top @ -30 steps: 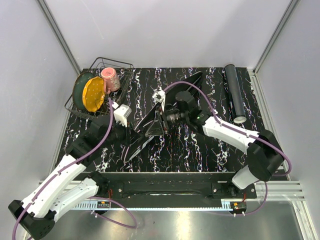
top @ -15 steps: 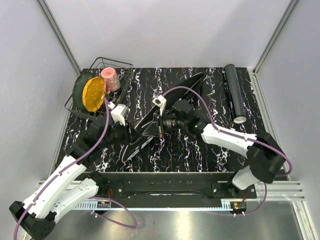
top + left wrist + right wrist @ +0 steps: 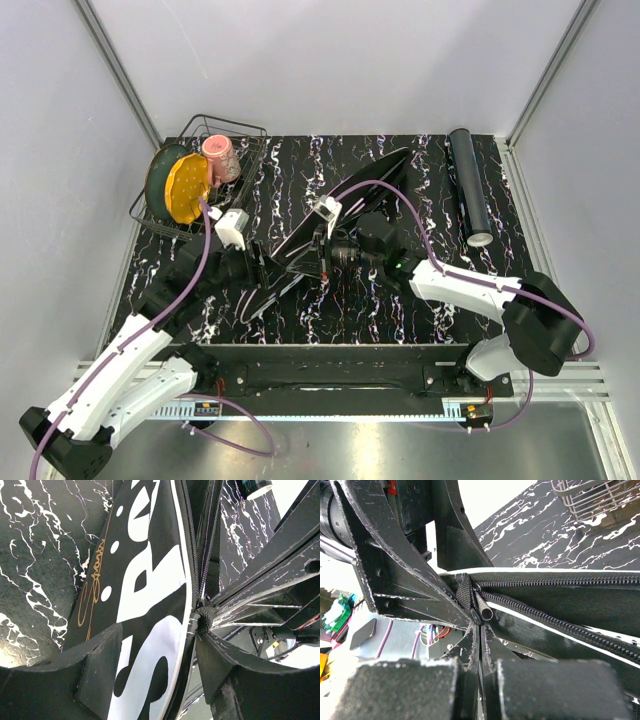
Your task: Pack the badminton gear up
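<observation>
Bag (image 3: 145, 595) lettered "SPORT" stood tilted on edge at the middle of the table (image 3: 300, 165), between both arms. Left gripper (image 3: 157, 636) clamped the bag's zippered rim, one finger against the lettered face. Right gripper (image 3: 479, 627) was pressed together, pinching the zipper pull (image 3: 485, 611) where the two tracks parted. Tube (image 3: 467, 185) lay well apart, far right.

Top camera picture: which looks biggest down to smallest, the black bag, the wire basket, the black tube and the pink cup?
1. black bag, the longest, though partly hidden
2. wire basket, near the bag in spread, so those two are unsure
3. black tube
4. pink cup
</observation>
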Tool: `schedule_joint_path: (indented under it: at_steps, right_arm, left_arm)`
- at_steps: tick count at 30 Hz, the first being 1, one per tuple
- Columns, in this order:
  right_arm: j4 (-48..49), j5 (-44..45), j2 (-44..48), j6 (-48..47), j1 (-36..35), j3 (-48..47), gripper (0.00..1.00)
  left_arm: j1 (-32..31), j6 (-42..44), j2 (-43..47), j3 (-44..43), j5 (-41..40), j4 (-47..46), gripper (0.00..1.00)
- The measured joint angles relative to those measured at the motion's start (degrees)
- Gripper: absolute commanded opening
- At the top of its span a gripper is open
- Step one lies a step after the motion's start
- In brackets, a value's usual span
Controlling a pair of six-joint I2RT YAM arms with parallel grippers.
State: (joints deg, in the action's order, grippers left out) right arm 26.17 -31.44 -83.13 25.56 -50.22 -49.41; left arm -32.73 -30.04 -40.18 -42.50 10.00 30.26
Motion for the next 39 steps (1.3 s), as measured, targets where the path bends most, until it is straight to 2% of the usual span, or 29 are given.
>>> schedule_joint_path:
  at_steps: [5, 6, 7, 8, 11, 16, 17, 19, 20, 21, 22, 23, 24, 25, 30, 35, 39]
  right_arm:
    - [0.7, 0.5, 0.0, 0.0, 0.0, 0.3, 0.0]
    - [0.8, 0.5, 0.0, 0.0, 0.0, 0.3, 0.0]
    - [1.0, 0.5, 0.0, 0.0, -0.1, 0.3, 0.0]
    - [1.1, 0.5, 0.0, 0.0, -0.1, 0.3, 0.0]
    - [1.6, 0.5, -0.1, 0.3, -0.2, 0.3, 0.0]
    - [0.1, 1.0, -0.4, -0.2, -0.7, -0.2, 0.0]
    - [-1.2, 1.2, -0.9, -0.9, -0.9, -0.5, 0.0]
    - [-4.7, 1.8, -2.0, -2.1, -1.5, -1.9, 0.0]
    - [-7.8, 1.9, -2.3, -3.2, -1.6, -3.0, 0.0]
    - [-8.5, 1.9, -2.4, -3.5, -1.7, -3.2, 0.0]
    - [-10.2, 1.9, -2.5, -4.1, -1.7, -3.7, 0.0]
    - [-11.8, 2.2, -2.5, -4.9, -1.7, -3.8, 0.0]
    - [-12.7, 2.4, -2.5, -5.3, -1.6, -3.8, 0.0]
    - [-13.8, 2.5, -2.6, -5.8, -1.5, -3.8, 0.0]
    - [-16.4, 2.9, -2.9, -6.9, -1.4, -3.8, 0.0]
    - [-16.7, 3.8, -2.8, -6.0, -1.4, -3.8, 0.0]
    - [-22.6, 5.0, -2.6, -4.9, -1.1, -6.8, 0.0]
  left_arm:
    - [0.4, 0.3, 0.1, 0.0, -0.1, 0.1, 0.69]
    - [0.4, 0.6, 0.3, 0.0, -0.1, 0.1, 0.68]
    - [0.5, 1.0, 0.5, 0.0, 0.0, 0.1, 0.6]
    - [0.5, 1.2, 0.6, 0.0, 0.0, 0.1, 0.59]
    - [0.5, 1.8, 1.1, 0.0, 0.2, 0.0, 0.65]
    - [0.5, 3.0, 2.7, 0.0, 1.3, 0.3, 0.66]
    - [0.0, 3.1, 3.2, -0.2, 3.0, -1.1, 0.5]
    - [-1.3, 3.9, 4.1, -0.8, 5.7, -3.2, 0.3]
    - [-1.2, 4.2, 4.2, -0.9, 6.3, -3.8, 0.24]
    - [-1.0, 4.7, 4.4, -0.9, 6.4, -3.8, 0.24]
    - [-1.0, 4.8, 4.4, -0.9, 6.8, -3.9, 0.27]
    - [-1.1, 4.8, 4.3, -0.9, 7.7, -4.6, 0.34]
    - [-1.2, 4.8, 4.1, -0.9, 8.2, -5.0, 0.52]
    - [-1.4, 4.7, 3.9, -0.9, 8.5, -5.3, 0.56]
    - [-1.4, 3.1, 2.6, -1.0, 8.6, -7.1, 0.59]
    - [-1.4, 3.5, 1.2, -1.2, 7.3, -6.0, 0.53]
    - [-1.4, 5.3, 1.5, -1.7, 6.2, -5.8, 0.61]
